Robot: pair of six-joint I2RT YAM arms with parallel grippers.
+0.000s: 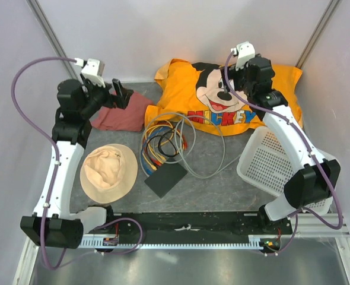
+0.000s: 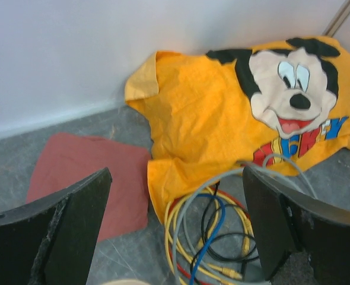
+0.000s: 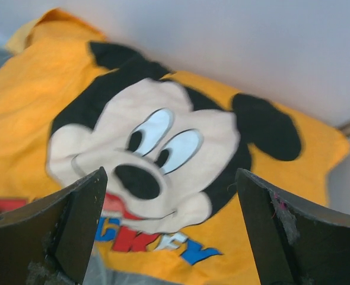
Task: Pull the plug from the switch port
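Because the left end effector (image 2: pixel 176 172) and right end effector (image 3: pixel 170 172) both hang with fingers apart and empty at the far side, while the switch (image 1: pixel 165 178) lies on the tabletop (image 1: pixel 222 184) just near of the tangled cables (image 1: pixel 163 142), a pull may drag the unheld switch or catch a wrong cable.

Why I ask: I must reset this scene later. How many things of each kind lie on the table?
Pillow: 1
Cloth: 1
Hat: 1
Basket: 1
Switch: 1
Cable bundle: 1
Total: 6
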